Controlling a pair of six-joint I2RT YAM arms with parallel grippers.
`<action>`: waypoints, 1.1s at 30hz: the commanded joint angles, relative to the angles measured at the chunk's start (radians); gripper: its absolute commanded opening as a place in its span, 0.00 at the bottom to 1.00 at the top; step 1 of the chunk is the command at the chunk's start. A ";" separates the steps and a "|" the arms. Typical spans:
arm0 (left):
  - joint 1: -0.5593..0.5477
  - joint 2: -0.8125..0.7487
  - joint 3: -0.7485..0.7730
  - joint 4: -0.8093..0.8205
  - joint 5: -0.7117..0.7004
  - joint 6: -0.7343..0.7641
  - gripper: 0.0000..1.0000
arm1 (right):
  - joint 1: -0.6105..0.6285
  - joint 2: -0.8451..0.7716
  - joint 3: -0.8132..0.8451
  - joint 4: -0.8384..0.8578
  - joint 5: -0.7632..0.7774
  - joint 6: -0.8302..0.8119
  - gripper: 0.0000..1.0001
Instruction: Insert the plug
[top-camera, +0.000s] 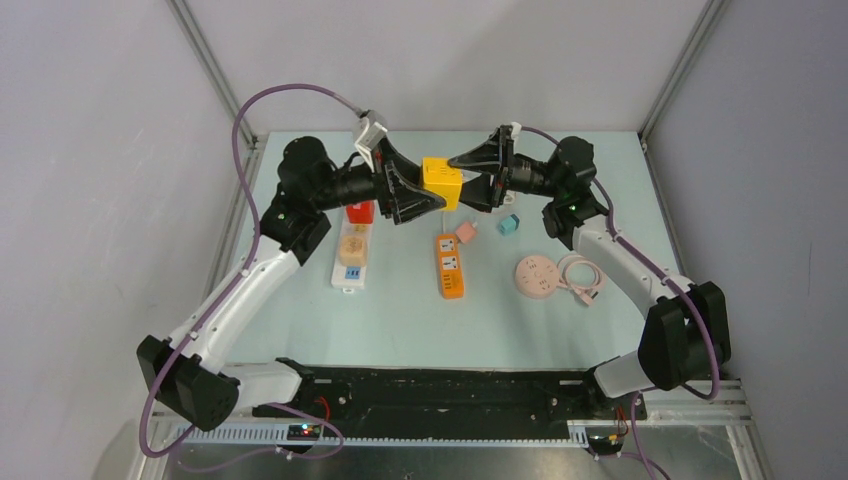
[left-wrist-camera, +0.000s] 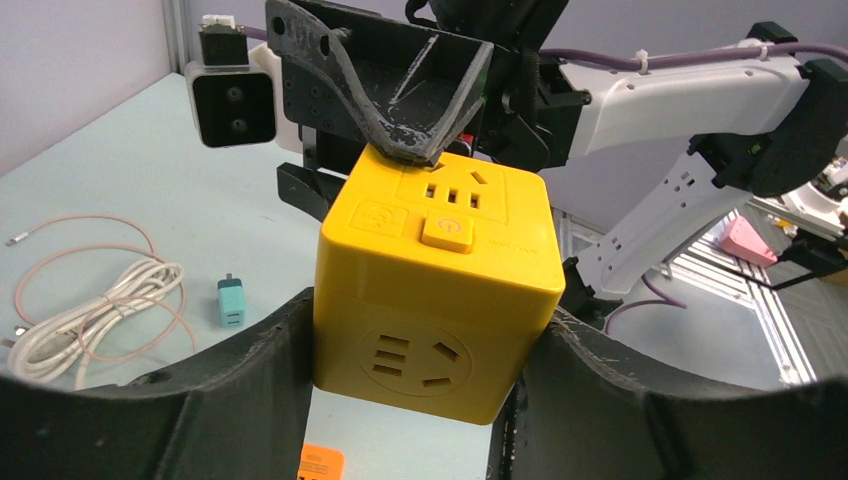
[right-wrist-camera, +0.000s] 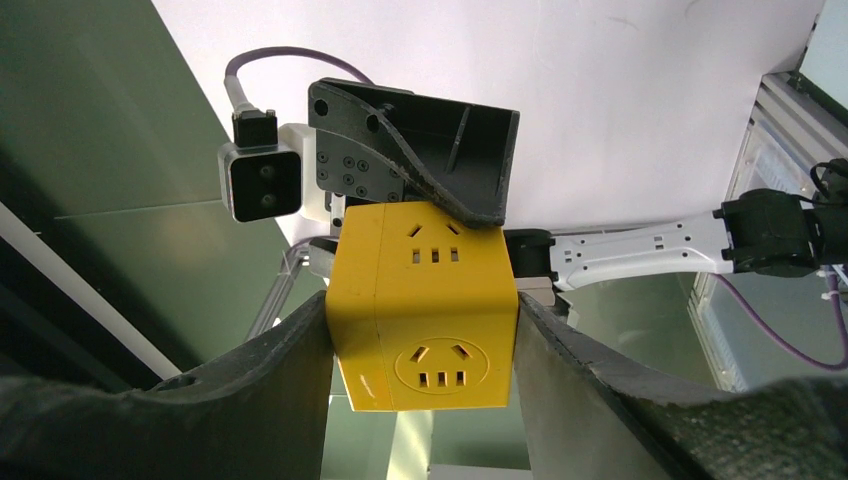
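A yellow cube socket (top-camera: 442, 181) hangs above the back of the table, held between both arms. My left gripper (top-camera: 425, 187) is shut on it from the left; in the left wrist view its black fingers (left-wrist-camera: 250, 380) press the two sides of the cube (left-wrist-camera: 440, 290). From the right, my right gripper (top-camera: 466, 178) is shut on the same cube (right-wrist-camera: 425, 310), one finger (right-wrist-camera: 270, 380) on each side. A small pink plug (top-camera: 466, 232) and a teal plug (top-camera: 508, 224) lie on the table below, apart from both grippers.
A white power strip (top-camera: 350, 258) with a red plug (top-camera: 360, 211) at its far end lies to the left. An orange power strip (top-camera: 450, 265) lies in the middle. A round pink socket (top-camera: 537, 275) and a coiled cable (top-camera: 582, 275) lie to the right.
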 joint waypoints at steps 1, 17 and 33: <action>0.001 -0.020 -0.007 0.022 0.080 0.005 0.56 | 0.003 0.001 0.049 0.087 0.008 0.030 0.36; 0.002 -0.049 -0.012 -0.008 0.073 0.029 0.00 | -0.046 -0.090 0.049 -0.206 0.027 -0.397 0.99; -0.001 -0.071 -0.014 -0.129 0.124 0.047 0.00 | 0.043 -0.366 0.151 -0.583 0.200 -1.506 0.99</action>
